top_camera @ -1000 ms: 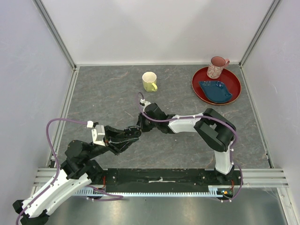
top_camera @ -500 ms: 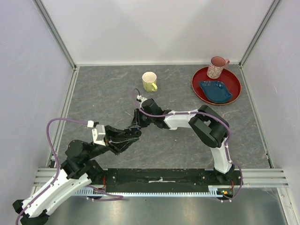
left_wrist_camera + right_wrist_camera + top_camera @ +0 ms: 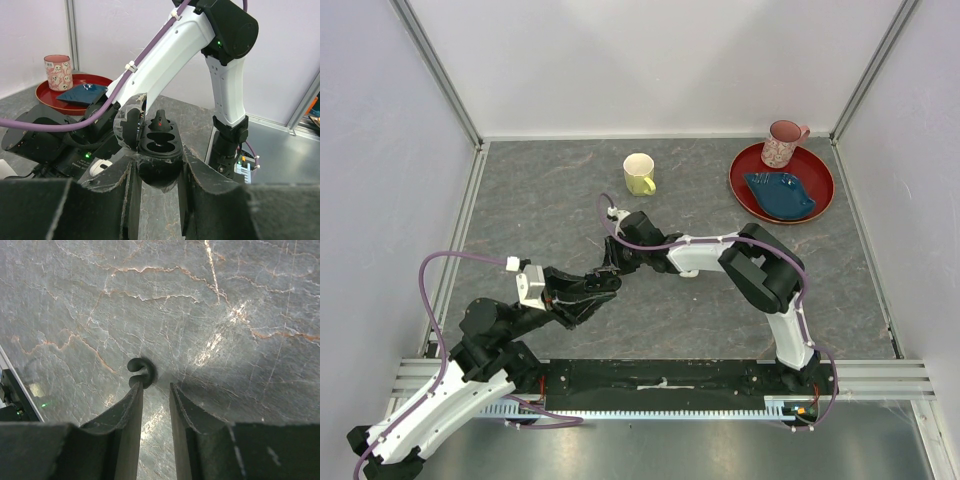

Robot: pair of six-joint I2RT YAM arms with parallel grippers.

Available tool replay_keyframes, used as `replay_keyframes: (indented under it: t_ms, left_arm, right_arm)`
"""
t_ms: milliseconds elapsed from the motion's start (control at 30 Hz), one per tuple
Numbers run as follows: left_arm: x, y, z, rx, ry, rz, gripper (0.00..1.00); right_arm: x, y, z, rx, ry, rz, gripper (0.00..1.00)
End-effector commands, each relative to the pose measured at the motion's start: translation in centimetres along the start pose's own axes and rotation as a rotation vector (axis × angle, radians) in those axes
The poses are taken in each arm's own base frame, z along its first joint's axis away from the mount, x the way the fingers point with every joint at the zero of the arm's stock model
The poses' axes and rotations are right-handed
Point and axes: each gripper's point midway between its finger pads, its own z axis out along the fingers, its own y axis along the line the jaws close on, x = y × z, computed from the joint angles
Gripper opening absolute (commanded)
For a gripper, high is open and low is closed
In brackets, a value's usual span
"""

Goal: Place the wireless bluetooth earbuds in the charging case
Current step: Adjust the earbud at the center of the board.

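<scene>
The left wrist view shows the left pincer [image 3: 157, 167] clamped on a black oval charging case [image 3: 160, 144], low in the middle of the frame. The case's lid [image 3: 127, 127] is swung open to the left. One black earbud with a red dot [image 3: 160, 121] sits in the case's far well.

In the right wrist view, the right pincer [image 3: 155, 390] has its fingers apart, with the grey marbled surface [image 3: 225, 315] showing between them. A second black curled earbud [image 3: 139, 371] lies on the surface at centre left, right at the tip of the left-hand finger.

From above, both pincers are close together at centre left. A yellow mug [image 3: 639, 173] stands at upper centre. At upper right, a red round plate [image 3: 815, 175] carries a pink patterned cup [image 3: 782, 143] and a blue fish-shaped dish [image 3: 780, 194].
</scene>
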Motion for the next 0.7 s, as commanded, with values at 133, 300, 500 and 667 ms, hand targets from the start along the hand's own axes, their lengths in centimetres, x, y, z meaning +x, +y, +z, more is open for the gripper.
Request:
replay_keyframes:
  t_ms: [133,300,500,667]
  left_arm:
    - [-0.4,0.1,0.4,-0.002,-0.017,-0.013,0.02]
    - [-0.4,0.0,0.3,-0.002,-0.018,-0.014,0.02]
    - [-0.3,0.0,0.3,-0.001,-0.016,-0.018,0.02]
    - [-0.5,0.0,0.4,-0.002,-0.019,-0.017,0.02]
  right_arm:
    - [0.6,0.0,0.9,-0.01,0.031,-0.044,0.35]
    - [1.3,-0.2,1.0,0.013,0.051,-0.066,0.35]
    - [2.0,-0.6,1.4,0.039,0.072,-0.094,0.35]
    - [2.2,-0.3,1.6,0.044,0.078,-0.109,0.35]
